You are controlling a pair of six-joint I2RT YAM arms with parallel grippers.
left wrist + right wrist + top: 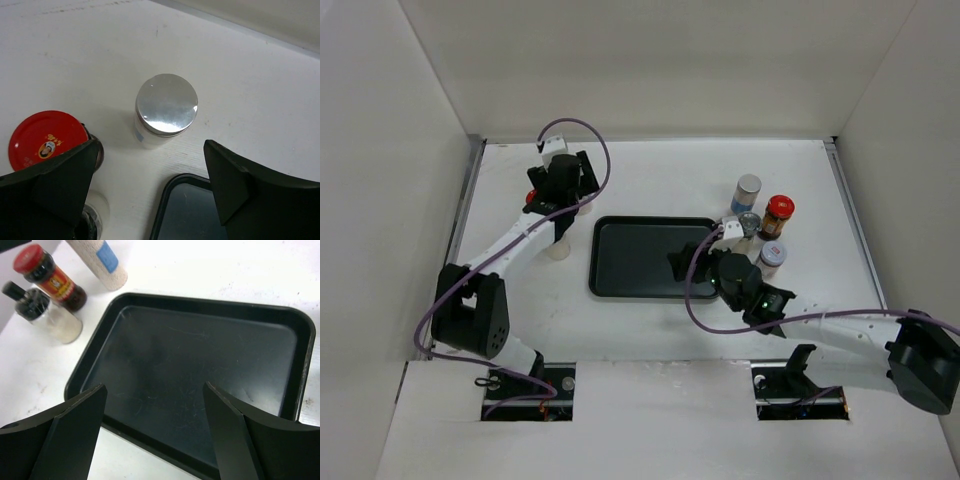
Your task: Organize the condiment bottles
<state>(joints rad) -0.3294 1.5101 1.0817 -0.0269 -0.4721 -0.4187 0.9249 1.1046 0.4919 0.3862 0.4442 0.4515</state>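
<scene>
On the left, a silver-capped white shaker [166,107] stands just ahead of my open, empty left gripper [150,167], which hovers above it [572,195]. A red-capped jar [44,139] and a glass grinder [94,214] stand beside the left finger. My right gripper [155,400] is open and empty over the near right part of the black tray [300,330], also in the top view [682,265]. On the right stand a blue-banded shaker [747,190], a red-capped jar [778,215], a grinder [750,224] and a second shaker [772,255].
The flat black tray [620,240] lies mid-table between the two groups and holds nothing. Its corner shows under my left gripper [172,200]. White walls enclose the table on three sides. The right arm's cable loops over the table near the tray's near right corner.
</scene>
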